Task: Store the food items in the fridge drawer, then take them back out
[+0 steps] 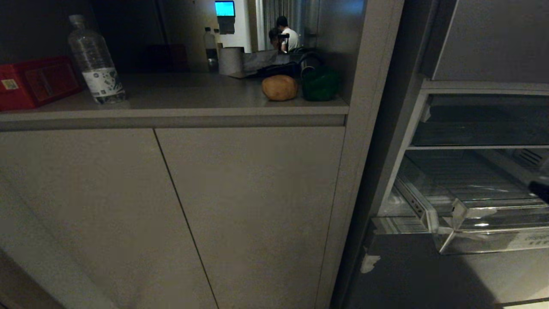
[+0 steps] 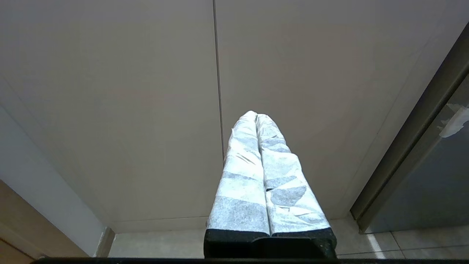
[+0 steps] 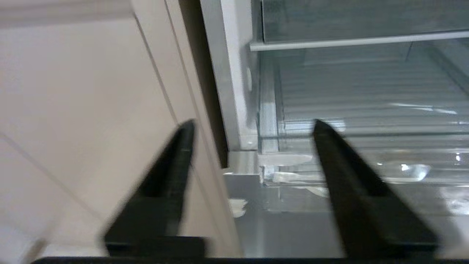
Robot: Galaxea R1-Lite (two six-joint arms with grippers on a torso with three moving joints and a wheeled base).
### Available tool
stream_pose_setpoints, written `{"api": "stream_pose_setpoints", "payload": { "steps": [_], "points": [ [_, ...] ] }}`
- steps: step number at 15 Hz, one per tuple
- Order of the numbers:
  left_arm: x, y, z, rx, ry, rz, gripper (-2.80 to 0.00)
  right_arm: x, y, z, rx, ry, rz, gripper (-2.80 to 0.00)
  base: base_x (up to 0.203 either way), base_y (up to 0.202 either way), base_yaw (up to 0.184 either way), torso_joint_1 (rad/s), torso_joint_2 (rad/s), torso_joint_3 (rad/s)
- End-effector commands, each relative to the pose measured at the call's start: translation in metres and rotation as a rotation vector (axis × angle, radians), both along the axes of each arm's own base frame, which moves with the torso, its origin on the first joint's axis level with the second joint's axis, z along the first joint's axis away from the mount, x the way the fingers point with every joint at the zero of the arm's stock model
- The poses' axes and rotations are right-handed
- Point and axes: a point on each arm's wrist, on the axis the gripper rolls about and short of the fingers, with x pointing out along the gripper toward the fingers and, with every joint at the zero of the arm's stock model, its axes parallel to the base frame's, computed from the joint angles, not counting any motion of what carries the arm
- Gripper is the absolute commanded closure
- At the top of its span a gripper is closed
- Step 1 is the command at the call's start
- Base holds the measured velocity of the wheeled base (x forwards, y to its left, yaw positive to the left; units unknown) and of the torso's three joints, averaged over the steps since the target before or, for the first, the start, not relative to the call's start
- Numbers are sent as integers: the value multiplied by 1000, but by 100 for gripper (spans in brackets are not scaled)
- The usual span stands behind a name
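Clear ribbed drawer [image 1: 480, 201] stands pulled out of the fridge [image 1: 484, 43] at 4 o'clock in the head view, long axis across. On the desk [image 1: 180, 96] the potato [image 1: 279, 87] lies long axis sideways, touching the pepper [image 1: 319, 86]. The right wrist view shows the right end effector [image 3: 253, 128], released, fingers spread, pointing at the drawer's corner. Only the left wrist view shows the left end effector [image 2: 256, 115], clenched, before cabinet doors [image 2: 146, 91].

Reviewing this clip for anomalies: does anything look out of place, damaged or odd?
One small thing: a pale scuffed or peeled patch on the dark lower fridge front, just below the pulled-out fridge drawer. Otherwise the potato and green pepper sit side by side on the counter, undisturbed.
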Motion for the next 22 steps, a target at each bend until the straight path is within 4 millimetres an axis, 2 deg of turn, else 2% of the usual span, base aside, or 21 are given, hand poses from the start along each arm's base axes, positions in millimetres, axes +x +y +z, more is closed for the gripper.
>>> {"api": "stream_pose_setpoints", "payload": {
  "steps": [1,5,8,11,16,22],
  "points": [
    [0,0,0,0,0,0,0,17,0,16,8,190,-16,0,0,0,0,0,0,0],
    [0,0,0,0,0,0,0,98,-4,6,14,421,-80,0,0,0,0,0,0,0],
    [0,0,0,0,0,0,0,141,-7,-2,21,496,-102,0,0,0,0,0,0,0],
    [0,0,0,0,0,0,0,173,-11,-13,22,551,-120,0,0,0,0,0,0,0],
    [0,0,0,0,0,0,0,189,-21,-31,24,615,-153,0,0,0,0,0,0,0],
    [0,0,0,0,0,0,0,184,-27,-37,10,648,-200,0,0,0,0,0,0,0]
  ]
}}
